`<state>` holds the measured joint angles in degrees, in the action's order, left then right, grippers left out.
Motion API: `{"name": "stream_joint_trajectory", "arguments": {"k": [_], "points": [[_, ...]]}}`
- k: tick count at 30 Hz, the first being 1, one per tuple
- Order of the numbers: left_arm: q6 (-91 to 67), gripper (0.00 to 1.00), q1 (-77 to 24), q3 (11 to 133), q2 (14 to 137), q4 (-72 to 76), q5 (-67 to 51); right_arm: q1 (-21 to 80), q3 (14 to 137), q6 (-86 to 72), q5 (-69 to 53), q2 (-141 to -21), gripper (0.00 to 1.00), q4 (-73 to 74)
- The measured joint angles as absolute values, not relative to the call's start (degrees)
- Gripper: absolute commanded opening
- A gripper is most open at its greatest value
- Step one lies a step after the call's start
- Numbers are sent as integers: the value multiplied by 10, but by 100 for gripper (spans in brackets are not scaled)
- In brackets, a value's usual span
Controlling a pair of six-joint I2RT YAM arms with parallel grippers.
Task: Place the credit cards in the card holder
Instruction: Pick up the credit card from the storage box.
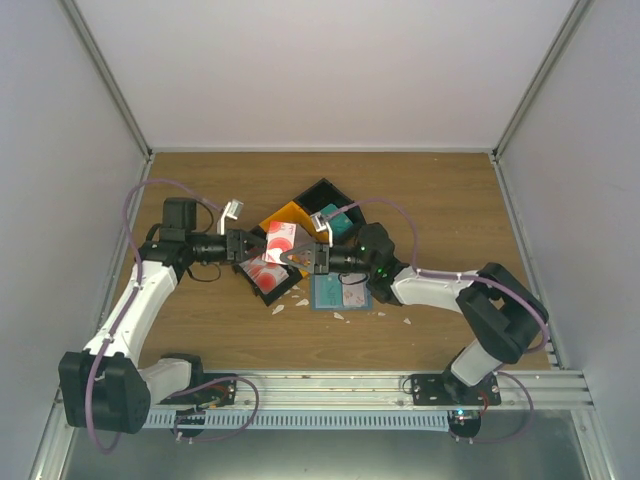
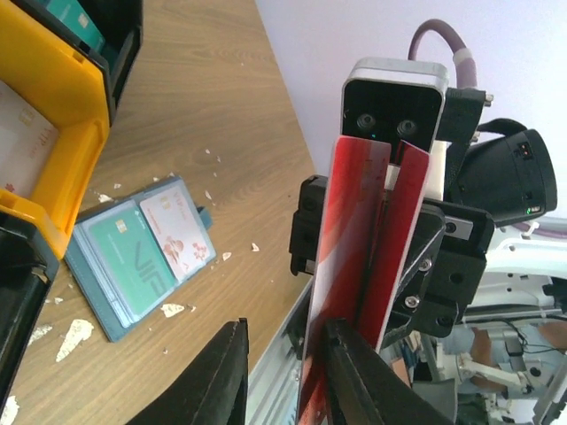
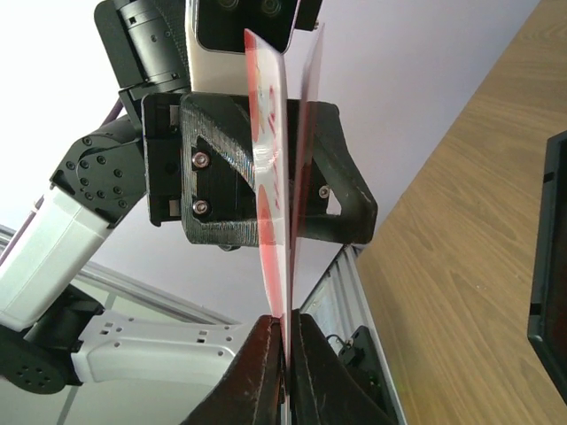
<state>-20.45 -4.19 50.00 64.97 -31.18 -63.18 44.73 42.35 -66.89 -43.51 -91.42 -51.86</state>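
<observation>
Two red and white credit cards hang in the air between both grippers, above the bins. My right gripper is shut on their lower edge, and the credit cards splay apart towards the top. My left gripper faces them with its jaws apart. One finger lies against a card, while a gap shows between the other finger and the card. The blue-teal card holder lies open and flat on the table, with a teal card and a white and red card in its sleeves.
A yellow bin and a black bin with a teal stack stand behind the grippers. Another red and white card lies in a black bin below them. Small white scraps litter the wood around the holder.
</observation>
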Motion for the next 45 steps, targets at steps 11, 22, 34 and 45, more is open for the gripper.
{"name": "stream_joint_trajectory", "arguments": {"k": [11, 22, 34, 45], "points": [[-220, 0, -45, 490, 648, -284, -662, 446, 445, -690, -450, -945, 15, -503], [-237, 0, 3, 466, 648, -279, -653, 431, 437, -719, -435, -956, 8, -510], [-227, 0, 54, 474, 621, -320, -529, 417, 414, -686, -385, -934, 1, -435], [-265, 0, -90, 420, 586, -283, -442, 415, 415, -503, -185, -777, 1, -78]]}}
